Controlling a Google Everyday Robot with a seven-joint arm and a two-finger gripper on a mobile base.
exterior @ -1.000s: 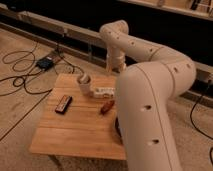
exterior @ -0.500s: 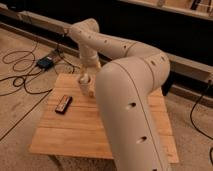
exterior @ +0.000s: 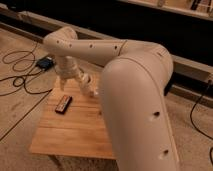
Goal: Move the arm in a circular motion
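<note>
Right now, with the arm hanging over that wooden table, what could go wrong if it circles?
The gripper hangs well clear of the table, above its far half, so a circle could scrape the wood only if it dips. The dark flat device lies lower down and might then get knocked off. The arm has a thick segment that hides the table's right side, so a collision there may go unseen.

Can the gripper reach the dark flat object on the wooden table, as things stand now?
Probably yes. The gripper at the tip of the arm hangs well above the wooden table and the dark flat object, which lies uncovered. Nothing visible stands between them.
</note>
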